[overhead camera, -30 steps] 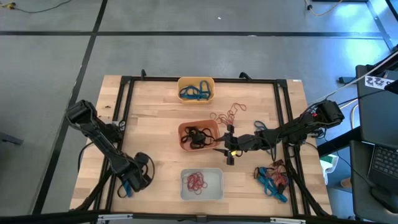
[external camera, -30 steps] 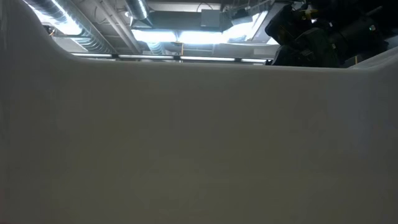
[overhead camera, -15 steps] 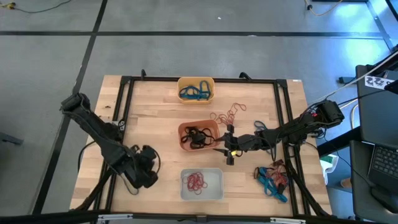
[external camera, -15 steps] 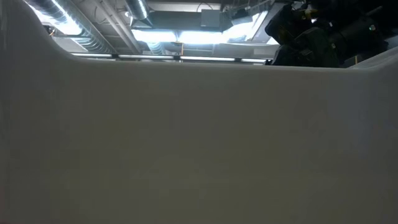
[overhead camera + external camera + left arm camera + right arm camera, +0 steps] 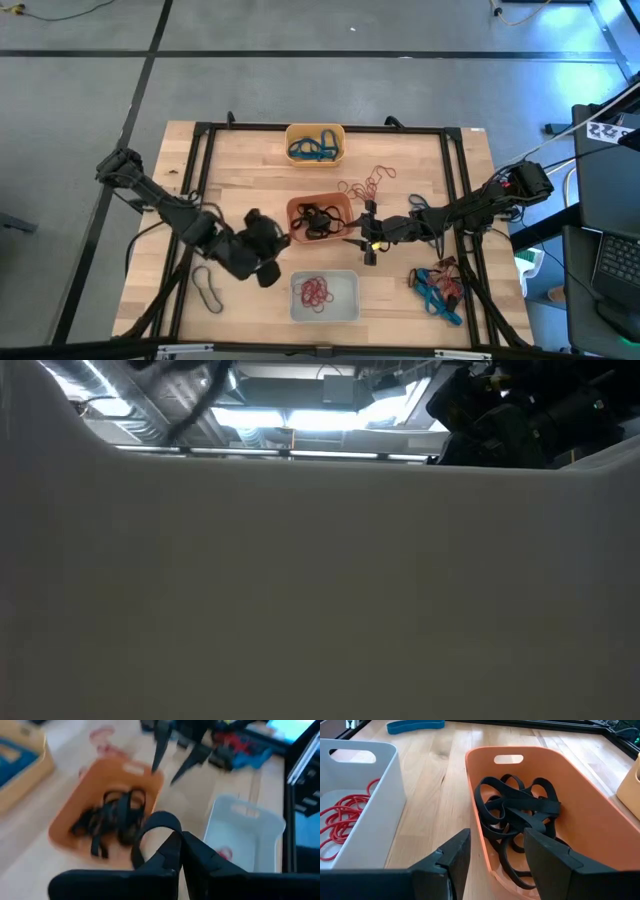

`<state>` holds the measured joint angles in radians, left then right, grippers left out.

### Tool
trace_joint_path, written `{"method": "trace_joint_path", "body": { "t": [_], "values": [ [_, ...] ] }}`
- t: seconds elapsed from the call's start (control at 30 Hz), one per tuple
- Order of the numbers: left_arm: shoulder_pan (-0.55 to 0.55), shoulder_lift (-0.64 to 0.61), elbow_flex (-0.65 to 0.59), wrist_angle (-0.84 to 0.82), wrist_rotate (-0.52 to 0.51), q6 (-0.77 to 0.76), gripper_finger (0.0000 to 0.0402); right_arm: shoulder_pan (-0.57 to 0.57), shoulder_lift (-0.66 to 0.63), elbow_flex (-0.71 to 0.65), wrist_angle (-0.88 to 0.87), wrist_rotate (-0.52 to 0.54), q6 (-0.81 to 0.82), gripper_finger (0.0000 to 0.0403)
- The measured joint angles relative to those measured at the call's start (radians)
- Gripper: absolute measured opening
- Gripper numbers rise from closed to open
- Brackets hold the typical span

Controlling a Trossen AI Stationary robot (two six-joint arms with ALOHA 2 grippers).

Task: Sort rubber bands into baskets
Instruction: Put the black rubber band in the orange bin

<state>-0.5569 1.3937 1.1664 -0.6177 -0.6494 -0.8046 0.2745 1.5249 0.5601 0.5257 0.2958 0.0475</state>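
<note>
Three baskets stand on the table. The yellow one [image 5: 315, 143] at the far side holds blue rubber bands. The orange one [image 5: 318, 218] in the middle holds black rubber bands [image 5: 517, 812]. The white one [image 5: 324, 296] at the near side holds red rubber bands [image 5: 342, 820]. My left gripper [image 5: 268, 250] hangs just left of the orange basket [image 5: 107, 800], shut on a black rubber band [image 5: 152, 822]. My right gripper [image 5: 368, 240] is open at the orange basket's right end; its fingers stand over that end's rim [image 5: 485, 845]. My left gripper pinches the black rubber band between its two fingertips [image 5: 172, 840]. The fingers slant down from the table's left toward the orange basket. The band's loop [image 5: 145, 827] stands out past the fingertips, lifted clear of the table.
A loose band [image 5: 208, 290] lies on the table at the near left; it looks blue in the right wrist view [image 5: 415, 726]. Loose red bands [image 5: 365, 185] lie beyond the orange basket. A mixed pile of bands [image 5: 438, 287] sits at the near right. The white basket's wall [image 5: 320, 590] fills the low view.
My left gripper has risen from the table's near left and swung right and away toward the orange basket, turning at the wrist and staying shut. One band stays on the table where the gripper was.
</note>
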Motion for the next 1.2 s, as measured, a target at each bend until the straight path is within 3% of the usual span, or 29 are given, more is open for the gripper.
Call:
{"method": "trace_joint_path", "body": {
  "t": [0.23,0.57,0.8,1.0,1.2],
  "values": [
    [0.101,0.002,0.001,0.206,0.000,0.242,0.0007,0.000,0.000,0.000,-0.002,0.000,0.000,0.0182],
    [0.223,0.073,0.001,0.325,0.001,0.434,0.0005,0.000,0.000,0.000,-0.003,0.000,0.000,0.0182],
    [0.300,0.144,0.001,0.314,0.001,0.464,0.0018,0.000,0.000,0.000,-0.004,-0.001,0.000,0.0182],
    [0.346,0.210,0.001,0.311,0.002,0.396,0.0035,0.000,0.000,0.000,-0.004,-0.001,0.000,0.0182],
    [0.379,0.254,0.001,0.292,0.078,0.374,0.0082,0.000,0.000,0.000,-0.004,-0.001,0.000,0.0182]
  ]
}}
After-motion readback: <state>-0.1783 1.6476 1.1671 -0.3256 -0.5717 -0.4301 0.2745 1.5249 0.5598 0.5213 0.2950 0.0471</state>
